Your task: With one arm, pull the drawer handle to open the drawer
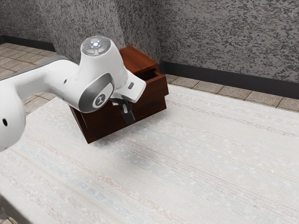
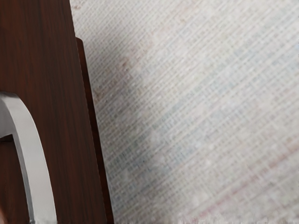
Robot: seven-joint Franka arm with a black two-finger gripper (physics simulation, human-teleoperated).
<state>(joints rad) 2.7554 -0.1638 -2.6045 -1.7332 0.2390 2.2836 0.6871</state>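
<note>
A dark reddish-brown wooden drawer cabinet sits on the pale woven-textured worktop, toward the far edge and in the exterior view's left half, turned at an angle so that one corner faces the camera. The white robot arm reaches in from the exterior view's left, and its hand covers the upper part of the cabinet's near face. Below the hand, the black two-finger gripper hangs right against that face, pointing down and slightly toward the exterior view's right. Whether it is spread apart or clamped on anything cannot be told, since the hand hides most of it. At the cabinet's top corner toward the exterior view's right, a dark notch separates the top board from the front panel, so the front looks to stand a little proud of the body; how far out it is cannot be judged. In the wrist view the same brown wood runs along one side, with a thinner, darker edge stepped just beyond it. The pale grey curved drawer handle arcs across the wood close under the hand. Beside the cabinet, the worktop spreads out, with a soft shadow lying on it next to the wood. Behind the worktop in the exterior view are a tiled floor, a dark skirting board and a grey speckled wall.
</note>
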